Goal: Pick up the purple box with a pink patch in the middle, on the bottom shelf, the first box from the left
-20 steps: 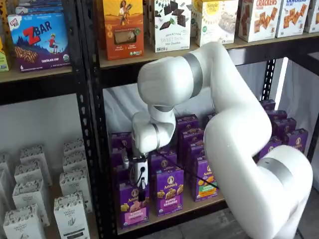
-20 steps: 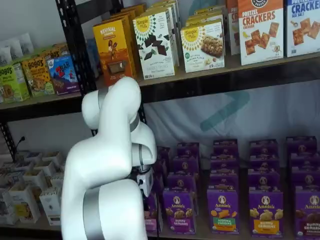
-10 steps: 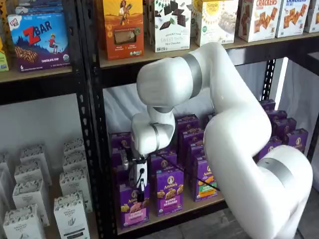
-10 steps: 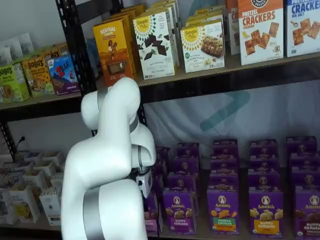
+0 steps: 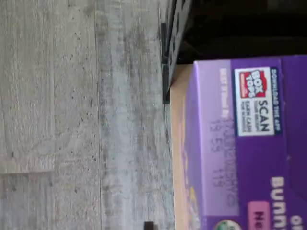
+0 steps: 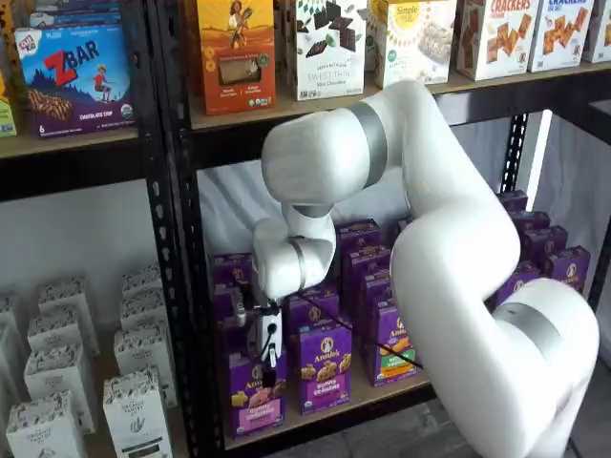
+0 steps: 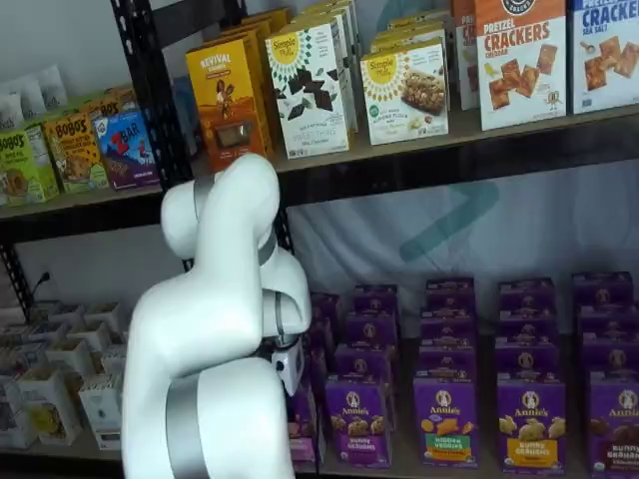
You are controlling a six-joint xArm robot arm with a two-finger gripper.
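The purple box (image 6: 254, 397) with the pink patch stands at the left end of the bottom shelf (image 6: 368, 397), in the front row. My gripper (image 6: 270, 363) hangs right at its top edge. One black finger shows side-on against the box's upper front, so I cannot tell whether the fingers are closed on it. In a shelf view the arm hides the fingers, and only a sliver of the box (image 7: 303, 420) shows. The wrist view shows the box's purple top (image 5: 249, 143) very close, with a Box Tops label, and the tan shelf edge (image 5: 177, 143).
More purple Annie's cartons (image 6: 322, 366) stand to the right and behind, in several rows (image 7: 445, 419). A black perforated upright (image 6: 187, 286) stands just left of the box. White cartons (image 6: 134, 410) fill the neighbouring bay. The wrist view shows grey plank floor (image 5: 81, 115) below the shelf.
The gripper and wrist have hardly moved at the box's top. The purple box has hardly moved.
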